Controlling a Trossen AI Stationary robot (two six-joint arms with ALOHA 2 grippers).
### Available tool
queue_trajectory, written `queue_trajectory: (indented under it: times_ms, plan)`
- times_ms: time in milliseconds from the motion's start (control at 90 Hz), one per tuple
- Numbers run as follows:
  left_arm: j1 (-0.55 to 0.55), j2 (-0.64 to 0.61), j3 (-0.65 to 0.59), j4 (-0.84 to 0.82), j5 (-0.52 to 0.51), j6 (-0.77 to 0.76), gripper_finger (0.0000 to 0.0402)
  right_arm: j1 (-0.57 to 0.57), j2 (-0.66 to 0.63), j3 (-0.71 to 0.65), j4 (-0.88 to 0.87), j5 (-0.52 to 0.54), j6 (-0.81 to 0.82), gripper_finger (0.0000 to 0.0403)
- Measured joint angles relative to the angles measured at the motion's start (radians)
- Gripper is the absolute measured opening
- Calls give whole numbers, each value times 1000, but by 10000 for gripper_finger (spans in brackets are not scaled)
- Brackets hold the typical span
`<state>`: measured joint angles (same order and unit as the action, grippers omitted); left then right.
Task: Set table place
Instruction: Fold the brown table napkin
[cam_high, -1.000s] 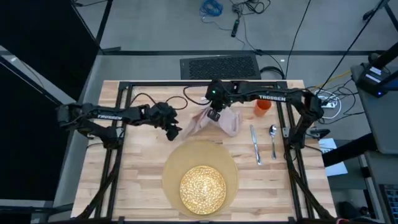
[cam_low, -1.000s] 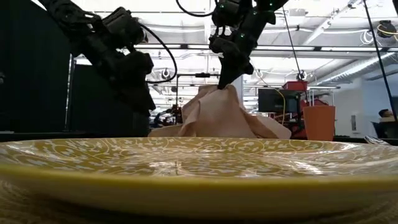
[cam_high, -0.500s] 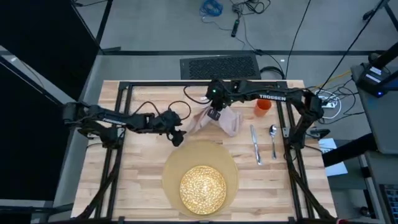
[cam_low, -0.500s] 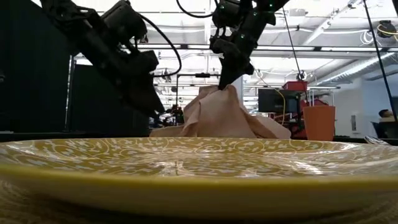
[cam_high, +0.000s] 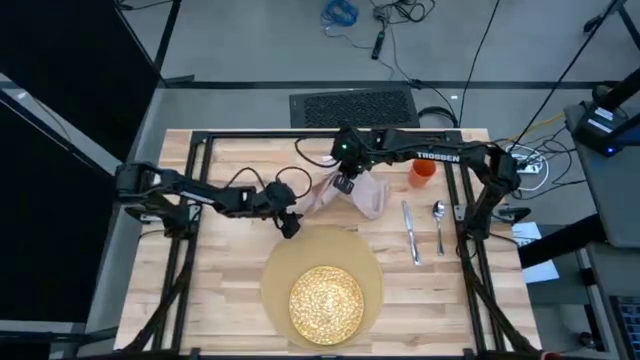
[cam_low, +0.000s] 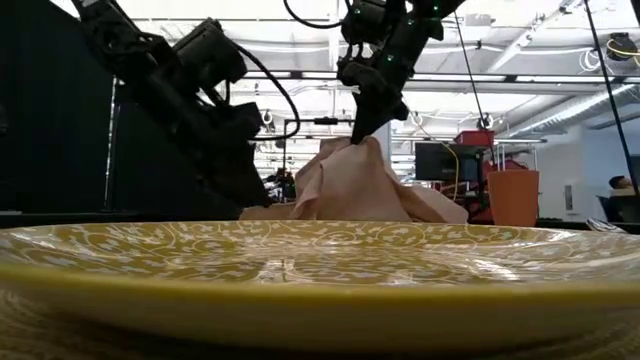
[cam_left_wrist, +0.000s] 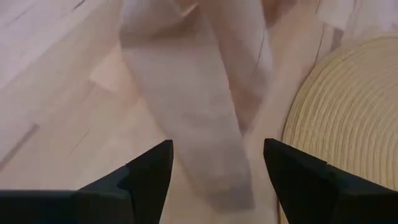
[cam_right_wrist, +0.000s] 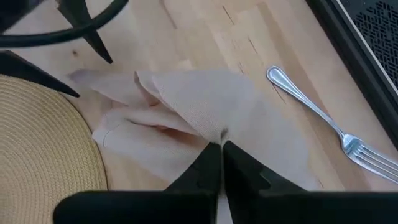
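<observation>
Plate sits on placemat; napkin unplaced, pinched in closed right hand. Left hand open, empty, at napkin's tip. Fork unplaced

Probably a robotics lab: floor cables, monitors, exposed ceiling beams.

On the table — one placemat, plate, napkin, cup, fork, knife, spoon.
</observation>
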<state>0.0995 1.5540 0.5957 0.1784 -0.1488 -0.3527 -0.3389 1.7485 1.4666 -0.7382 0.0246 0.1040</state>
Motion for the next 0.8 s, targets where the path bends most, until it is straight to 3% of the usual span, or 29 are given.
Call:
queue_trajectory:
  times_ms: [378, 489, 633, 800]
  plan:
    - [0, 40, 0, 0, -50, -1, 222, 0, 0, 0, -5, 0, 1, 0]
    - [0, 40, 0, -1, -54, 20, 163, 0, 0, 0, -5, 0, 1, 0]
    - [0, 40, 0, 1, -42, 48, 27, 0, 0, 0, -5, 0, -11, 0]
    - [0, 40, 0, 8, -39, 54, 2, 0, 0, 0, -6, 0, -11, 6]
